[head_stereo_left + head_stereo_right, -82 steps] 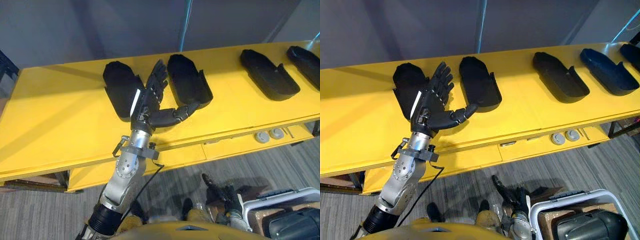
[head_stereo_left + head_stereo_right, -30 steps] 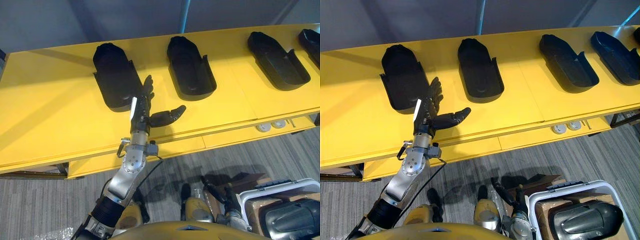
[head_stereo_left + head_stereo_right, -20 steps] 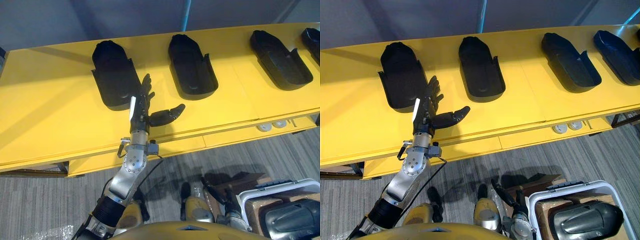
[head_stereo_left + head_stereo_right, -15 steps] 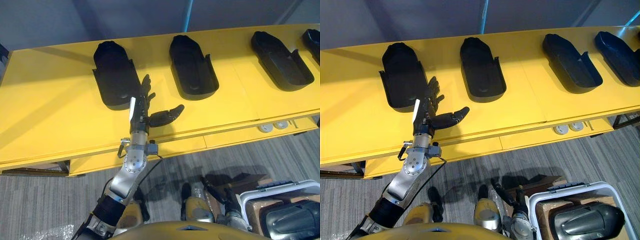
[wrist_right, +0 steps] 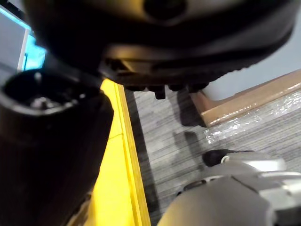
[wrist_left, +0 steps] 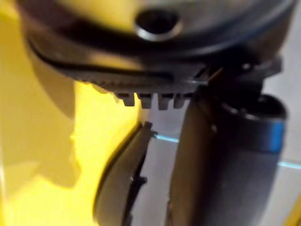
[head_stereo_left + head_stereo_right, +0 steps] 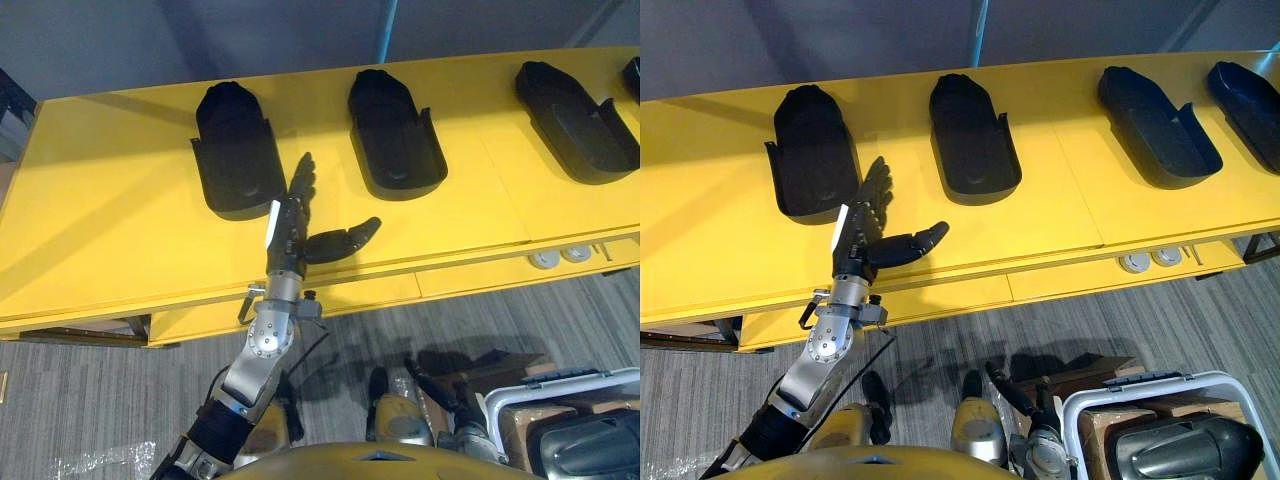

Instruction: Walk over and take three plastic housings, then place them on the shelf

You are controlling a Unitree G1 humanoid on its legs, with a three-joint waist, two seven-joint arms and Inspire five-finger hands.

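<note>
The right hand [image 7: 440, 395] hangs low over the floor, too small to tell its state. The left hand [image 7: 290, 222] hovers over the yellow table [image 7: 100, 220], empty, fingers straight and thumb spread wide, just beside the leftmost housing [image 7: 236, 160] and short of the middle housing [image 7: 395, 140]. A third housing [image 7: 575, 120] lies well to the right. No housing appears taken yet. The first pick-up seems in hand: next, the hand likely must shift to the leftmost housing's near wall and curl round it.
</note>
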